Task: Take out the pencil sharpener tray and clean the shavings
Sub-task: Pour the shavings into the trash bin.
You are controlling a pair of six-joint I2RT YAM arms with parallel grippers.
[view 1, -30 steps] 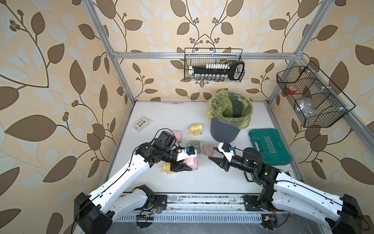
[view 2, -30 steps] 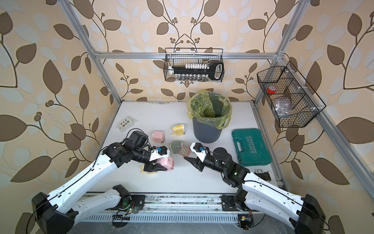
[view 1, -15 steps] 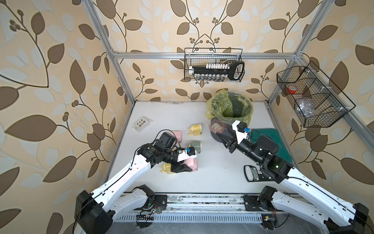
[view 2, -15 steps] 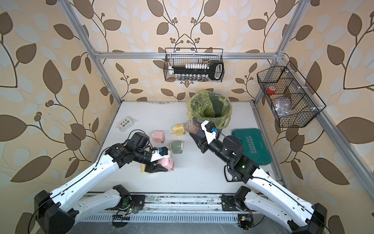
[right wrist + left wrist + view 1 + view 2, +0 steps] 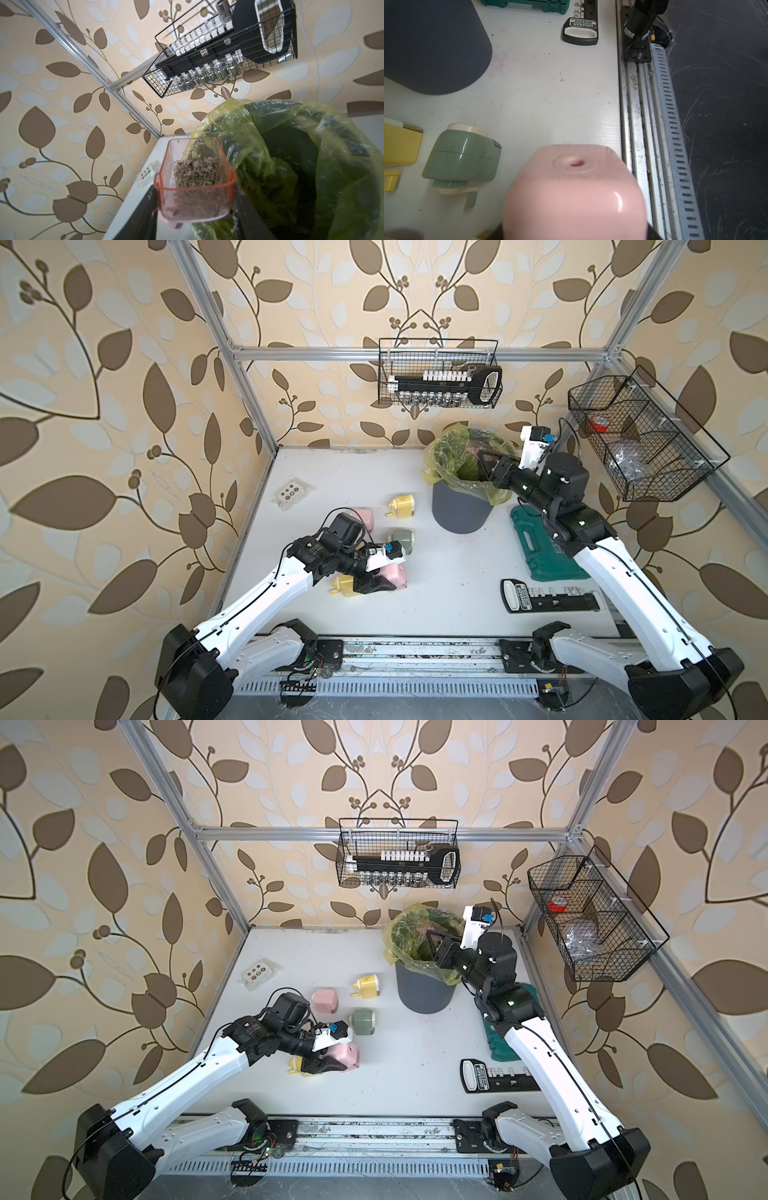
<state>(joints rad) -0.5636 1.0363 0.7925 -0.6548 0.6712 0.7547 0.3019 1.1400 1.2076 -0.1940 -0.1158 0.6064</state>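
Your right gripper [image 5: 194,199] pinches the clear pink tray [image 5: 187,209] by its 2 sides. In the last second it has swung up from the table in front of the bin [image 5: 461,506] to the bin's mouth, so tipping looks like the next step. The shavings [image 5: 197,172], a fluffy brown heap, are still inside. Your left gripper [image 5: 372,584] clamps the pink sharpener [image 5: 395,574], well apart from the bin.

"GREENER" on blk socket holder [image 5: 580,26]
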